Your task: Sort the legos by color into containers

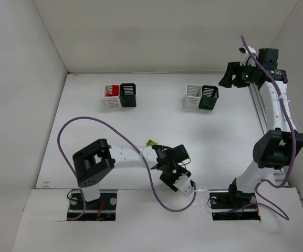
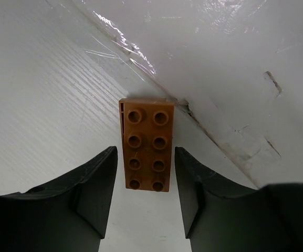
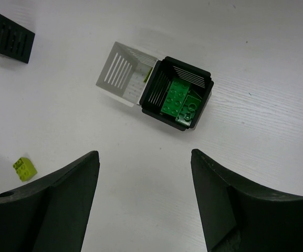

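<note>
Toward the back of the bench (image 1: 156,126) stand two pairs of bins, the left pair (image 1: 119,95) well apart from the right pair (image 1: 201,97). Bricks (image 3: 180,100) lie in the right pair's right-hand bin. One brick (image 2: 146,144) lies between the left tool's (image 2: 145,157) fingers at the bench's front edge. Another brick (image 3: 24,169) lies loose, seemingly just behind the left arm.

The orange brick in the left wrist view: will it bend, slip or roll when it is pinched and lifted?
The orange brick looks like hard moulded plastic, so it probably stays stiff. It lies flat, studs up, with straight sides, so rolling seems unlikely. Its smooth sides may slip or twist if the fingers pinch it off-centre.
</note>
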Tool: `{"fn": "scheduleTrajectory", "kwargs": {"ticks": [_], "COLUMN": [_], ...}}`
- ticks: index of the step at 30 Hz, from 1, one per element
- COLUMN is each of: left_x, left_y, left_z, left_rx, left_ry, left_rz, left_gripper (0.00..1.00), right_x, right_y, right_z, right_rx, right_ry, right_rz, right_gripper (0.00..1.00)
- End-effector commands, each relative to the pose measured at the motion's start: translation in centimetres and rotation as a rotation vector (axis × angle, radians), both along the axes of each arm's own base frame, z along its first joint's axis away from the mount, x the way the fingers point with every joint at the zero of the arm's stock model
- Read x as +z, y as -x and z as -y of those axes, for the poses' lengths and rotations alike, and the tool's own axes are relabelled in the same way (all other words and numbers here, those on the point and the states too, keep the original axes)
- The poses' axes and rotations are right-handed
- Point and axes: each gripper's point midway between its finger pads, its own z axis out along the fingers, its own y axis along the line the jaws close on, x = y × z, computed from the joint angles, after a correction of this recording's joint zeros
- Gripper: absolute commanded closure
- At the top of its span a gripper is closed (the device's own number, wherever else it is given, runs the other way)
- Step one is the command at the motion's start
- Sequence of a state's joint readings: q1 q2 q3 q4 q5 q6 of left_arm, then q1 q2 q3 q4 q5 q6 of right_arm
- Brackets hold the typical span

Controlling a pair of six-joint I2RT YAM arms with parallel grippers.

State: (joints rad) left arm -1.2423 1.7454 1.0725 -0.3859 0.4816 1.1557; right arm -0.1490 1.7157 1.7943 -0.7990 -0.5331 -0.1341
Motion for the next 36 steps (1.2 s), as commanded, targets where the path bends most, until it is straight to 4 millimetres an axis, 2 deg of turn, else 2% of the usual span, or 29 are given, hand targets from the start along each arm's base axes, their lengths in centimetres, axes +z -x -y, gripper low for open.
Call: {"fn": "scheduleTrajectory", "kwargs": {"ticks": [1, 5, 9, 11, 16, 17, 19, 20, 23, 24, 26, 27, 28, 29, 30, 31, 32, 33, 34, 36], "left_x": [0.1, 0.1, 0.5, 1.4, 7.3, 8.9, 11.0, 12.6, 15.1, 15.9, 18.0, 18.3, 18.8, 20.8, 21.4, 20.2, 20.3, 21.9, 21.1, 22.2], "left_y": [0.4, 0.4, 0.2, 0.0, -4.8, -7.3, -9.7, -12.8, -17.6, -20.8, -25.1, -28.3, -30.3, -32.5, -34.1, -36.4, -37.5, -39.0, -40.6, -42.2], "left_z": [-0.1, -0.1, 0.0, 0.3, 1.9, 1.6, 1.4, 0.5, -1.3, -3.2, -5.4, -7.9, -9.4, -10.4, -11.7, -14.2, -15.2, -15.9, -17.4, -18.5], "left_rx": [-0.023, -0.023, 0.000, 0.032, 0.280, 0.360, 0.492, 0.576, 0.733, 0.847, 0.986, 1.101, 1.205, 1.261, 1.320, 1.414, 1.466, 1.492, 1.545, 1.591], "left_ry": [-0.002, -0.002, 0.006, 0.027, 0.166, 0.213, 0.266, 0.322, 0.409, 0.444, 0.504, 0.523, 0.541, 0.587, 0.605, 0.577, 0.578, 0.613, 0.605, 0.635], "left_rz": [-0.010, -0.010, -0.006, -0.002, -0.108, -0.120, -0.164, -0.150, -0.157, -0.161, -0.128, -0.112, -0.116, -0.094, -0.086, -0.096, -0.106, -0.082, -0.086, -0.076], "left_gripper": [0.56, 0.69, 0.75, 0.77, 0.80, 0.81, 0.83, 0.84, 0.87, 0.87, 0.87, 0.87, 0.87, 0.87, 0.87, 0.87, 0.87, 0.87, 0.87, 0.85], "right_x": [1.7, 1.4, 1.1, 1.1, 0.0, 0.0, 0.0, -0.4, -0.1, -0.1, -0.1, -0.1, -0.1, -0.6, -0.6, -0.6, -1.1, -0.7, -1.2, -1.1], "right_y": [-0.9, -0.8, -0.7, -0.7, -0.5, -0.4, -0.4, -0.5, -0.8, -0.7, -0.7, -0.7, -0.6, -0.7, -0.7, -0.7, -0.6, -0.7, -0.8, -0.8], "right_z": [-0.4, -0.5, -0.7, -0.7, -2.1, -2.5, -3.0, -3.4, -3.8, -4.3, -4.8, -4.8, -5.3, -5.2, -5.6, -5.6, -6.1, -6.1, -6.1, -6.3], "right_rx": [0.017, 0.024, 0.031, 0.031, 0.078, 0.087, 0.098, 0.107, 0.116, 0.129, 0.138, 0.138, 0.149, 0.153, 0.162, 0.163, 0.171, 0.172, 0.171, 0.178], "right_ry": [-0.012, -0.019, -0.027, -0.027, -0.054, -0.054, -0.054, -0.056, -0.055, -0.055, -0.055, -0.055, -0.055, -0.050, -0.050, -0.050, -0.053, -0.052, -0.053, -0.041], "right_rz": [0.065, 0.057, 0.049, 0.049, 0.036, 0.036, 0.036, 0.027, 0.034, 0.034, 0.033, 0.033, 0.033, 0.028, 0.028, 0.028, 0.010, 0.019, 0.008, 0.010], "right_gripper": [0.25, 0.25, 0.25, 0.25, 0.25, 0.25, 0.25, 0.25, 0.25, 0.25, 0.25, 0.25, 0.25, 0.25, 0.25, 0.25, 0.25, 0.25, 0.25, 0.25]}}
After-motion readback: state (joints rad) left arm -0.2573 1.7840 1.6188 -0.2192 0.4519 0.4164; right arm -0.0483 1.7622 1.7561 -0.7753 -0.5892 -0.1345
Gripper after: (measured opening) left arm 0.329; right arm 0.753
